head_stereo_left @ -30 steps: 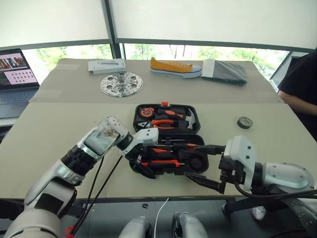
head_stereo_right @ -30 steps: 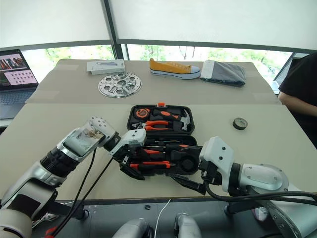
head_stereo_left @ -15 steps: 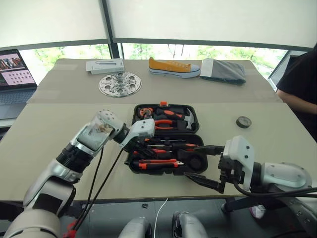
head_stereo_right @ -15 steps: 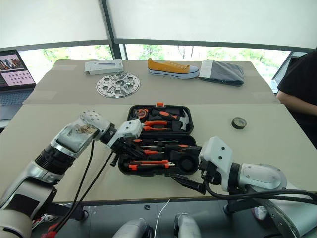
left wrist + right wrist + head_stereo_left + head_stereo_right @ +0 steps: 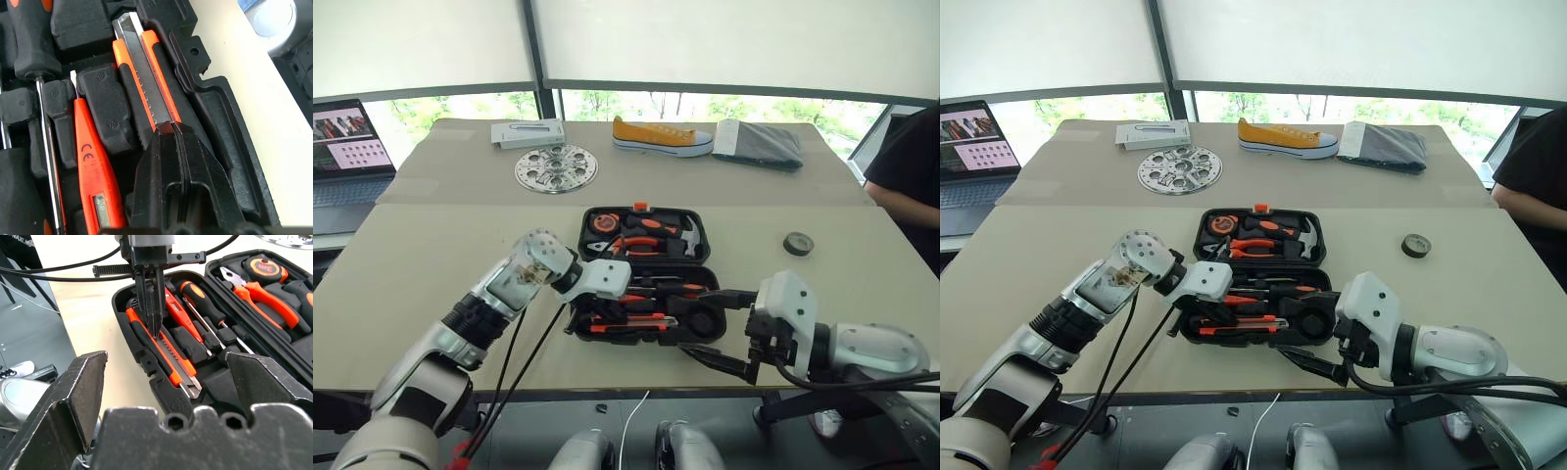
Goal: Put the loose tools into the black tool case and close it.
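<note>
My left gripper (image 5: pixel 172 128) is pressed shut, its tips resting on the utility knife (image 5: pixel 146 78), which lies in its slot along the near edge of the open black tool case (image 5: pixel 697 233). My right gripper (image 5: pixel 717 328) gapes wide and empty just right of the case.

hidden: utility knife (image 5: pixel 146 73) rear end under left end effector (image 5: pixel 177 142) | cut off: laptop (image 5: pixel 342 147) at edge

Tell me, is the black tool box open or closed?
Open. The black tool case lies flat with its lid folded back, and the pliers and utility knife inside show.
</note>
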